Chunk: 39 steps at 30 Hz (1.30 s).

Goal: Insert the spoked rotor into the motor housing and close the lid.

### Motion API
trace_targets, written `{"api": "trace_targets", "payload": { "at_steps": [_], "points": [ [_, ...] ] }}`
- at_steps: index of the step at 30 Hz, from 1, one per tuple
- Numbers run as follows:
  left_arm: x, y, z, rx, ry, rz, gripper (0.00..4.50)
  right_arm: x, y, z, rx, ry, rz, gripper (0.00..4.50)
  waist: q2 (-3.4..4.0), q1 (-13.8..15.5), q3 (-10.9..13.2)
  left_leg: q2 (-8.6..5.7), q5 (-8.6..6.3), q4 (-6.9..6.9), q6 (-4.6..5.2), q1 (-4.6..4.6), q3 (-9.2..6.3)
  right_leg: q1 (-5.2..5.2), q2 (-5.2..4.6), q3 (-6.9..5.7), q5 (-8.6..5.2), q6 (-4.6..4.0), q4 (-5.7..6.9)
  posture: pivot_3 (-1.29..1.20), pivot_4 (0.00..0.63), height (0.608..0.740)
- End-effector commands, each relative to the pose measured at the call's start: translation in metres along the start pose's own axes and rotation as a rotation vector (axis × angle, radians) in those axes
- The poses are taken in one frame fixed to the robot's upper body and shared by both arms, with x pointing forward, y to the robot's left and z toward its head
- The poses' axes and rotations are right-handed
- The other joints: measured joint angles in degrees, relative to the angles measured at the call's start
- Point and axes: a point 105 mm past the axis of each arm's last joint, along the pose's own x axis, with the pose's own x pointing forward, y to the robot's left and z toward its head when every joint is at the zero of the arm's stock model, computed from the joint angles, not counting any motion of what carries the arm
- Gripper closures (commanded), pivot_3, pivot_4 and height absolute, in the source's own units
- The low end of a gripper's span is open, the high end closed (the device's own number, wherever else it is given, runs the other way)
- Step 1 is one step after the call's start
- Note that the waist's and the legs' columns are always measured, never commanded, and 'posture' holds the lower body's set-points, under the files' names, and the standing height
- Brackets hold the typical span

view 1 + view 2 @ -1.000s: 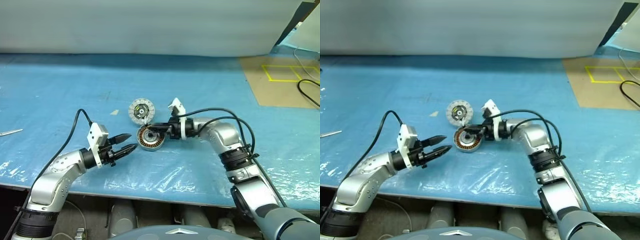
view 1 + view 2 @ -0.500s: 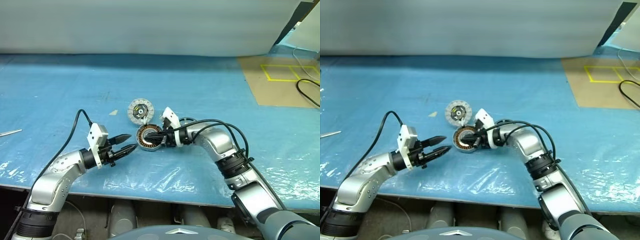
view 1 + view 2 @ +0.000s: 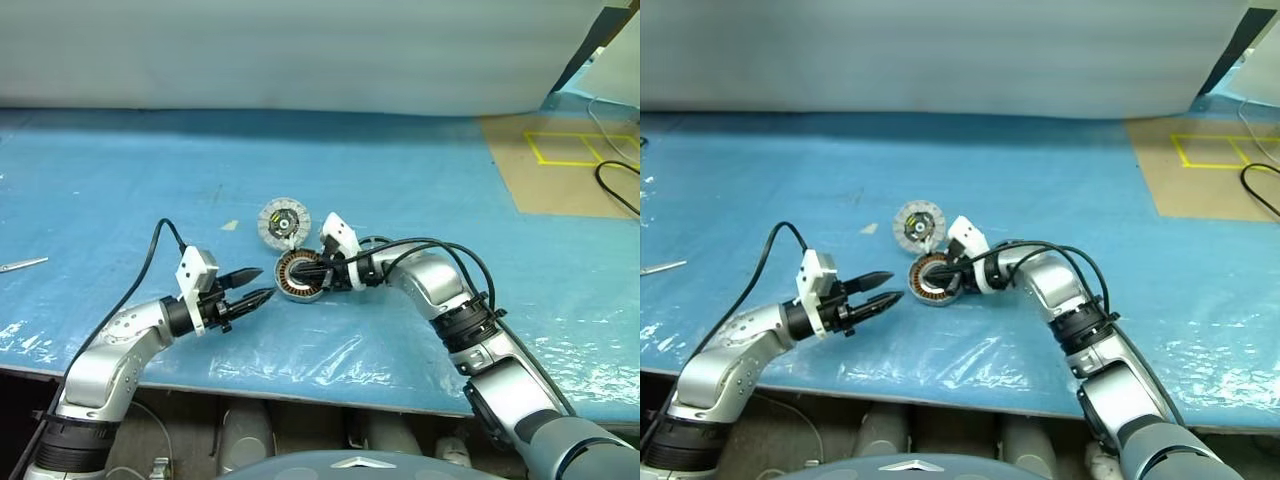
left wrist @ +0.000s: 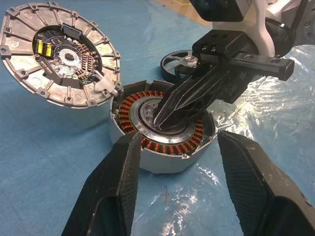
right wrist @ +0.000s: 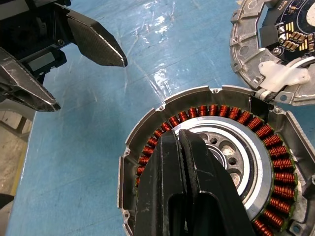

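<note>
While the motor housing (image 4: 162,135) sits open-side up on the blue table covering (image 3: 420,170), we see inside it a ring of copper-brown windings around a silvery centre with small holes. Our right gripper (image 4: 162,120) reaches down into that cup, its two black fingers pressed together with no gap, their tips resting on or just above the silvery centre; we cannot tell whether they touch it. Nothing is pinched between them.

Beside the housing, touching its rim on the far side, the lid (image 4: 59,56) lies tilted with its inner face up, showing pale segments around a centre of small electronic parts. A small white piece joins it to the housing's edge.

In the left wrist view the spoked rotor (image 4: 178,63) lies flat on the table just behind the housing. Our right gripper's body covers most of it, so we make out only an arc of black rim, a few silvery spokes and a raised hub. Its axis appears to point straight up, though too little shows to be sure. It is outside the housing, not inside it.

Our left gripper (image 3: 252,285) hovers near the housing on the left, apart from it, fingers spread and empty, pointing level toward the cup. From its wrist view, the housing sits framed between those two fingers (image 4: 110,196).

A wrinkled clear plastic sheet (image 3: 340,350) covers the near edge of the table.
</note>
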Motion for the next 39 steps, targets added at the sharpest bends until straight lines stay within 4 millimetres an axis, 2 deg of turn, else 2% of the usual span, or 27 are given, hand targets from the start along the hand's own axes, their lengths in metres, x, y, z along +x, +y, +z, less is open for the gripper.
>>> {"api": "trace_targets", "payload": {
  "at_steps": [1,4,8,10,12,16,22,24,29,31,33,36,38,39],
  "points": [
    [0.002,-0.002,0.008,0.034,-0.027,-0.013,1.91,0.001,-0.016,-0.047,0.169,0.142,-0.101,4.45,-0.01,-0.06,-0.11,0.01,0.0,0.0,0.0,0.05,0.0,0.04,0.01,0.01,0.0,0.0,0.01,0.0,0.15,0.74],
    [0.002,-0.002,0.008,0.033,-0.027,-0.015,1.91,0.0,-0.018,-0.038,0.215,0.108,-0.104,4.45,0.02,-0.08,-0.13,-0.03,-0.02,-0.05,0.04,0.28,0.0,0.23,0.0,0.06,-0.01,0.02,0.04,0.0,0.15,0.74],
    [0.002,-0.002,0.008,0.031,-0.029,-0.017,1.91,-0.014,-0.004,0.01,0.212,-0.104,0.021,4.45,0.04,0.26,-0.12,-0.05,-0.09,-0.17,0.16,0.35,-0.01,0.25,-0.01,0.06,-0.13,0.22,0.04,0.0,0.15,0.74],
    [0.003,-0.002,0.008,0.03,-0.03,-0.018,1.91,-0.024,0.006,0.035,0.21,-0.206,0.093,4.45,0.04,0.16,-0.12,-0.05,0.0,-0.16,0.03,0.01,0.0,-0.03,-0.01,0.05,-0.03,0.05,0.01,0.0,0.15,0.74],
    [0.003,-0.002,0.008,0.03,-0.03,-0.02,1.91,-0.032,0.014,0.049,0.203,-0.26,0.144,4.45,0.04,-0.02,-0.11,-0.05,0.01,-0.08,0.01,-0.31,0.0,-0.31,0.0,0.05,-0.02,0.06,-0.01,0.0,0.15,0.74],
    [0.004,-0.002,0.008,0.03,-0.031,-0.022,1.91,-0.031,0.014,0.048,0.186,-0.249,0.129,4.45,0.04,-0.19,-0.11,0.0,-0.05,-0.31,-0.11,-0.32,-0.01,-0.39,0.09,-0.01,-0.01,0.09,-0.05,0.0,0.15,0.74],
    [0.005,-0.004,0.008,0.029,-0.032,-0.025,1.91,-0.017,0.007,0.021,0.145,-0.127,0.051,4.45,0.04,-0.13,-0.11,0.15,-0.1,-0.37,-0.21,-0.32,-0.01,-0.39,0.16,-0.12,-0.08,-0.03,-0.1,0.0,0.15,0.74],
    [0.005,-0.004,0.008,0.029,-0.032,-0.025,1.91,-0.017,0.006,0.018,0.155,-0.126,0.046,4.45,0.04,-0.12,-0.11,0.15,-0.1,-0.36,-0.21,-0.32,0.0,-0.38,0.15,-0.12,-0.09,-0.03,-0.11,0.0,0.15,0.74],
    [-0.002,-0.002,0.008,0.033,-0.027,-0.012,1.91,-0.044,0.004,0.038,0.16,-0.221,0.043,4.45,0.04,0.02,-0.1,0.14,-0.1,-0.31,-0.21,-0.31,0.0,-0.35,0.14,-0.1,-0.09,-0.03,-0.12,0.0,0.15,0.74],
    [-0.005,0.002,0.01,0.039,-0.026,0.004,1.91,-0.066,0.009,0.045,0.099,-0.229,0.023,4.45,0.05,0.14,-0.09,0.14,-0.1,-0.3,-0.21,-0.29,0.0,-0.31,0.14,-0.1,-0.09,-0.03,-0.14,0.0,0.15,0.74],
    [-0.007,0.006,0.012,0.044,-0.031,0.016,1.91,-0.078,0.015,0.049,0.06,-0.225,0.011,4.45,0.05,0.23,-0.09,0.13,-0.1,-0.31,-0.21,-0.3,-0.01,-0.28,0.14,-0.1,-0.09,-0.02,-0.22,0.0,0.15,0.74],
    [-0.006,0.01,0.016,0.044,-0.041,0.023,1.91,-0.094,0.019,0.048,-0.02,-0.177,-0.033,4.45,0.05,0.11,-0.09,0.14,-0.1,-0.33,-0.21,-0.22,-0.01,-0.23,0.16,-0.1,-0.08,-0.01,-0.25,0.0,0.15,0.74],
    [-0.002,0.009,0.018,0.048,-0.041,0.001,1.91,-0.104,0.01,0.042,-0.099,-0.106,-0.111,4.45,0.06,0.1,-0.09,0.16,-0.1,-0.35,-0.21,-0.2,0.0,-0.23,0.17,-0.1,-0.09,-0.01,-0.25,0.0,0.15,0.74],
    [0.001,0.008,0.018,0.051,-0.042,-0.01,1.91,-0.109,0.006,0.04,-0.119,-0.079,-0.141,4.06,0.06,0.09,-0.08,0.15,-0.1,-0.33,-0.21,-0.2,0.0,-0.23,0.17,-0.09,-0.09,-0.01,-0.26,0.0,0.15,0.74]
  ]
}}
